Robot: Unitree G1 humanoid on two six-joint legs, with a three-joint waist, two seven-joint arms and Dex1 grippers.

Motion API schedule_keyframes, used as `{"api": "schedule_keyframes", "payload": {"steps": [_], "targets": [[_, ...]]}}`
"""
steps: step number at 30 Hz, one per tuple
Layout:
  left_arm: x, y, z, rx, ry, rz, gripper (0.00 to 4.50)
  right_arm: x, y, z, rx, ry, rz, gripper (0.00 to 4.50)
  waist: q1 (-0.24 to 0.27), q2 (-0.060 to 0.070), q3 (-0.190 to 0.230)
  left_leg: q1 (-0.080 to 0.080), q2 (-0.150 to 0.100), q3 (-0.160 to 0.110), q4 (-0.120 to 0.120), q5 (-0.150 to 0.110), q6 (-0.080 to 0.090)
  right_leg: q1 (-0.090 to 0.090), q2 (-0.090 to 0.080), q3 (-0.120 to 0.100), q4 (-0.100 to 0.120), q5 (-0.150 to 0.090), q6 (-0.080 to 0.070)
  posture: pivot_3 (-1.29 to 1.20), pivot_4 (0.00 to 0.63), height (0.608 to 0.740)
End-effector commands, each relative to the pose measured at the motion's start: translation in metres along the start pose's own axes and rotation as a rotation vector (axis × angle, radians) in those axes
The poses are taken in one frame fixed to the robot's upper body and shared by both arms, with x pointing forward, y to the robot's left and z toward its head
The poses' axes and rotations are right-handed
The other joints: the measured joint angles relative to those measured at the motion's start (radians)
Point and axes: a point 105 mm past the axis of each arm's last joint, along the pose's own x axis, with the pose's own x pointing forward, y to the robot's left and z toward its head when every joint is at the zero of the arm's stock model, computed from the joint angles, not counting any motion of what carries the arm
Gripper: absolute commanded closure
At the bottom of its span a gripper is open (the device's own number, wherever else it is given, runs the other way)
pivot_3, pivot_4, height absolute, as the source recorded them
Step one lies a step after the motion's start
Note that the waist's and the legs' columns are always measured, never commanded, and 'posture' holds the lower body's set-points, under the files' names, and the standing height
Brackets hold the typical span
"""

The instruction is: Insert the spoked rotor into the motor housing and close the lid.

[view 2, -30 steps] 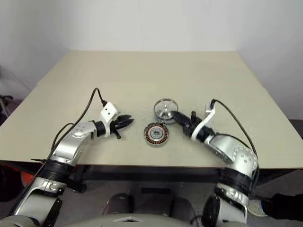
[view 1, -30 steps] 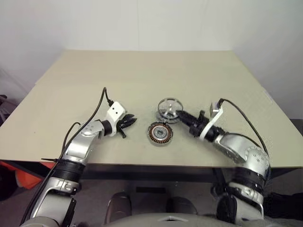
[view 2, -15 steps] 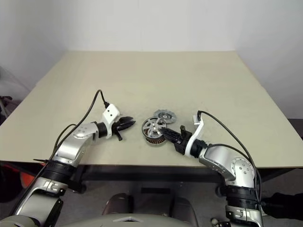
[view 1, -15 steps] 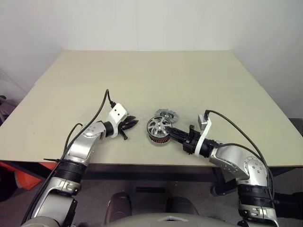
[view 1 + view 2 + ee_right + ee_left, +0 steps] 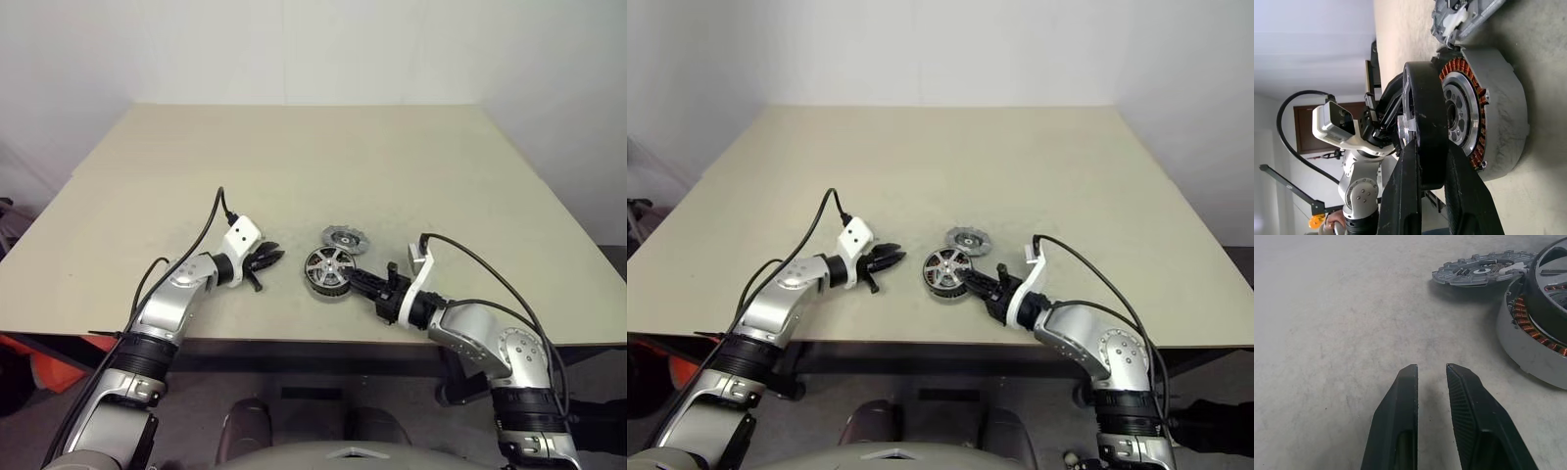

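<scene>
Silver spoked rotor, clamped by our right gripper, sits tilted over grey copper-wound motor housing; uneven seating risks jamming. Left gripper nearly closed, empty.

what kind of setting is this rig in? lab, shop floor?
Most likely a lab or test room, not a shop floor. A plain beige table stands against bare white walls, holding just loose motor parts: the motor housing, the spoked rotor and the lid. A dark door shows in the right wrist view.
</scene>
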Motion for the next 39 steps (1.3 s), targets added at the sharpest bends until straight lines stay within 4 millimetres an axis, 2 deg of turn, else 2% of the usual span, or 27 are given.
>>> {"api": "schedule_keyframes", "payload": {"steps": [1,11,16,31,36,39], "targets": [[-0.004,0.006,0.014,0.041,-0.042,0.017,3.50,0.000,0.011,0.003,-0.018,-0.009,0.046,4.13,0.000,0.000,0.000,0.000,0.000,0.000,0.000,0.000,0.000,0.000,0.000,0.000,0.000,0.000,0.000,0.00,0.000,0.740],[-0.004,0.006,0.014,0.040,-0.042,0.020,3.50,0.002,0.004,0.008,0.016,-0.032,0.015,4.13,0.000,0.000,0.000,0.000,0.000,0.000,0.000,0.000,0.000,0.000,0.000,0.000,0.000,0.000,0.000,0.00,0.000,0.740],[-0.004,0.006,0.014,0.039,-0.040,0.020,3.50,-0.002,0.018,0.009,-0.043,-0.038,0.068,2.70,0.000,-0.001,0.000,0.000,0.000,0.000,0.000,0.000,0.000,0.000,0.000,0.000,0.000,0.000,0.000,0.00,0.000,0.740],[-0.003,0.005,0.013,0.037,-0.038,0.015,3.50,-0.028,0.017,0.030,-0.233,-0.094,0.037,2.70,0.003,-0.001,0.000,0.000,0.000,0.000,0.001,0.000,0.000,0.001,0.000,0.000,0.000,0.000,0.000,0.00,0.000,0.740],[-0.001,0.006,0.014,0.038,-0.042,0.014,3.50,-0.024,0.025,0.041,-0.449,-0.120,0.023,2.70,0.001,-0.001,0.000,-0.001,0.000,0.000,0.001,0.000,0.000,0.001,0.000,0.000,0.000,0.000,0.000,0.00,0.000,0.740],[0.000,0.006,0.016,0.038,-0.045,0.015,3.50,-0.006,0.025,0.045,-0.677,-0.103,-0.030,2.70,-0.001,-0.001,0.000,0.000,0.000,0.000,0.001,0.000,0.000,0.001,0.000,0.000,0.001,0.000,0.000,0.00,0.000,0.740]]}}
